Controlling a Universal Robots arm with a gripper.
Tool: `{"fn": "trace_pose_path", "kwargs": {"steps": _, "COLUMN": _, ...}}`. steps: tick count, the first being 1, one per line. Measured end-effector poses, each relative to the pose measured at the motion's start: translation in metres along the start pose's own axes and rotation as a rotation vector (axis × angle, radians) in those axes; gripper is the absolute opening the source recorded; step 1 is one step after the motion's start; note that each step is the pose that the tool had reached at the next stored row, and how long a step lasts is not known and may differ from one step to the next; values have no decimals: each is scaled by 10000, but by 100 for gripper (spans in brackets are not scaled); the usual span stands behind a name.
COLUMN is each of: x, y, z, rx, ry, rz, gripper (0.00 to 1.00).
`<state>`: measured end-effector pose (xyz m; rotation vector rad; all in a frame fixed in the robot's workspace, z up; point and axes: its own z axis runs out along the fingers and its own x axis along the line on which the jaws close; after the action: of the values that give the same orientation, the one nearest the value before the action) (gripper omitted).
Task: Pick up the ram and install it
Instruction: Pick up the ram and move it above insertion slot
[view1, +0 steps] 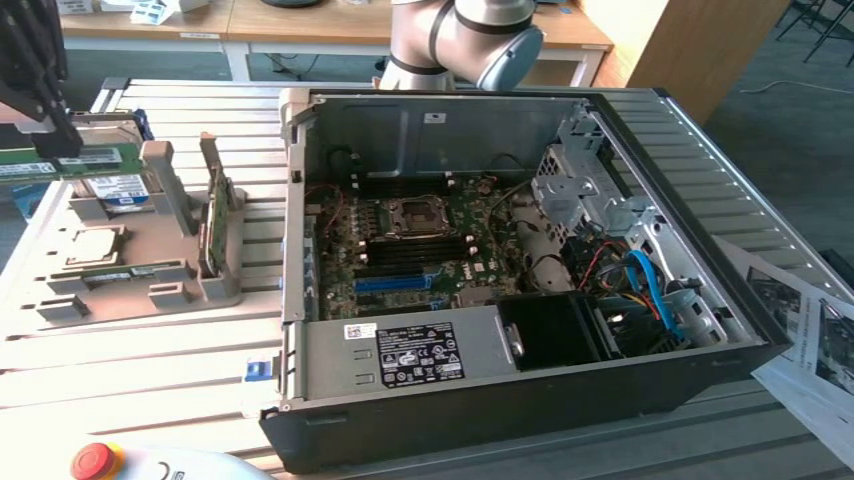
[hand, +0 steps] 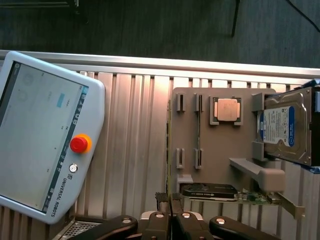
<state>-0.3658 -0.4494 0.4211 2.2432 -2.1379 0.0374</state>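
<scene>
Grip on the long thin green ram stick (view1: 74, 161), upper left of the exterior frame.
Centre-right sits the open black desktop computer case (view1: 534, 400), its black memory slots (view1: 416, 255) running left-right. Well apart to their left, the black gripper (hand: 169, 196) appears clamped shut on the stick, whose long axis lies roughly parallel to the slots.

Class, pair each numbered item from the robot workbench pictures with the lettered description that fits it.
Items:
1. pendant button
2. long motherboard slot
3. hard drive
4. gripper

Descriptions:
A. blue, inside the computer case
B. resting in the grey holder
C. shut
D. red

Pairs: 1-D, 2-A, 3-B, 4-C.
</scene>
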Motion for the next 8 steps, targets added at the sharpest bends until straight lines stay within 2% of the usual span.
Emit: {"fn": "trace_pose_path", "kwargs": {"steps": 8, "x": 38, "y": -185, "z": -1, "rx": -5, "ry": 0, "rz": 0, "gripper": 12}}
